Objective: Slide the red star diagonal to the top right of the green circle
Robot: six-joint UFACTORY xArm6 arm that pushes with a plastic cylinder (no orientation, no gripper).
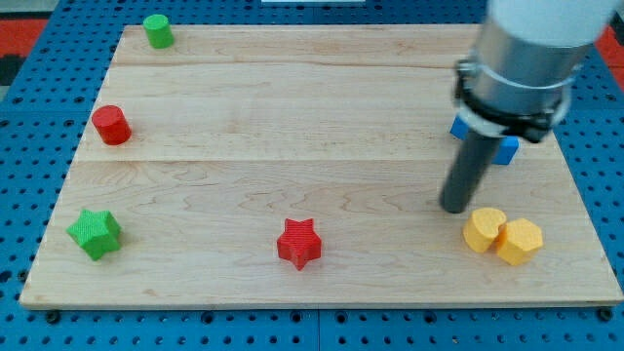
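The work surface is a light wooden board (292,117) with visible grain, made of planks running left to right with seams between them. It rests on a blue perforated base (29,195) with a regular grid of holes, exposed on the left, right and near sides. At the far left corner, a red-orange area (34,24) shows. Lighting is even and diffuse.

Wooden board (322,97) bearing scattered coloured blocks.

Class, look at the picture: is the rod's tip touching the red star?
Apart. The camera view shows my tip far toward the view's right, near the yellow blocks, with a wide stretch of bare board between it and the red star.
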